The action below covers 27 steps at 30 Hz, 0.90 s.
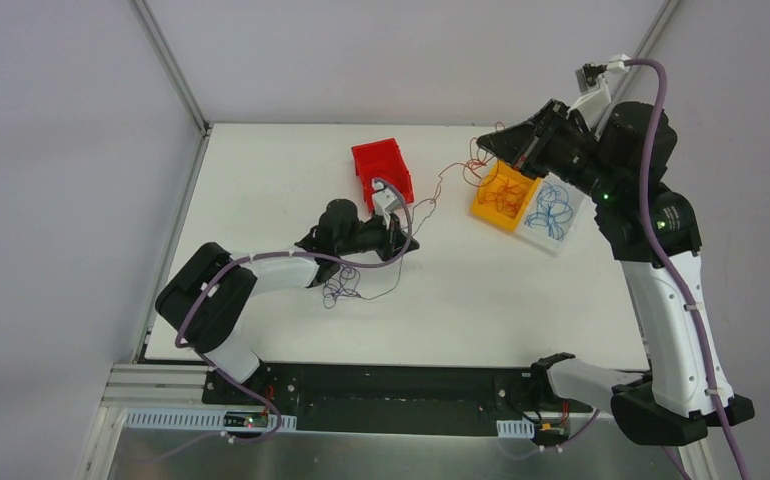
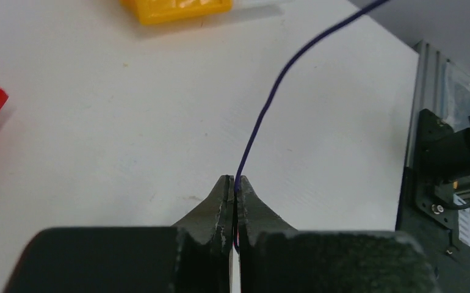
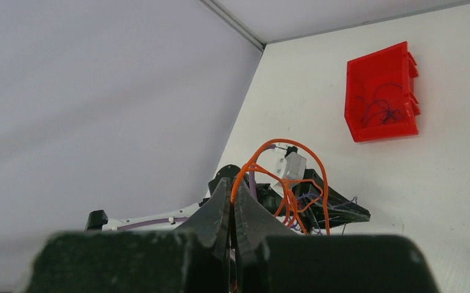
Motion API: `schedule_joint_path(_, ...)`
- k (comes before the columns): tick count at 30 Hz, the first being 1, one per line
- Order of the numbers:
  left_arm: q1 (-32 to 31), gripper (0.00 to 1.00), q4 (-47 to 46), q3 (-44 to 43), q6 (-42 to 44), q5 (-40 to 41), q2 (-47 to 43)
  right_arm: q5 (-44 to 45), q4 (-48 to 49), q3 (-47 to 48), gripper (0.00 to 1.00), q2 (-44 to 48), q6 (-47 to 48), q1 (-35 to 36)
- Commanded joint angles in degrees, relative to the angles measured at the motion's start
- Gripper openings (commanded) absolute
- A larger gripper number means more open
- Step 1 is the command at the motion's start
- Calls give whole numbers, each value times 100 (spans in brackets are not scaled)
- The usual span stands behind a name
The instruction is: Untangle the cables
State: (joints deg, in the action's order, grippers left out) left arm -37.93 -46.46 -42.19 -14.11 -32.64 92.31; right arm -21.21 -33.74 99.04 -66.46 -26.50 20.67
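Two tight grips: the left gripper [image 2: 235, 183] clamps a dark purple cable [image 2: 263, 116], the right gripper [image 3: 231, 186] a red-orange cable [image 3: 317, 163].

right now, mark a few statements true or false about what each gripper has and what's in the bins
1. The left gripper is shut on a purple wire. True.
2. The right gripper pinches a blue wire. False: it pinches an orange wire.
3. The red bin holds orange wires. False: purple wires lie in it.
4. The yellow bin holds orange wires. True.
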Motion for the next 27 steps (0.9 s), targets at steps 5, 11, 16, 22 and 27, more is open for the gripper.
schedule_joint_path(5,131,0,2428,-156,294,2532,-1062,2546,-420,-181,0,556,201,-39)
schedule_joint_path(11,1740,0,3384,195,-933,2559,-1181,4928,-283,-1112,0,1474,84,-97)
schedule_joint_path(16,1903,0,3027,737,-1136,3058,-1516,6029,-670,-1140,0,1436,348,-98)
schedule_joint_path(22,1903,0,3107,1000,-1007,3665,-2284,5642,-642,-1442,0,1037,475,-100)
schedule_joint_path(27,1903,0,2897,1289,-936,3597,-2842,5105,-350,-1688,0,354,472,-113)
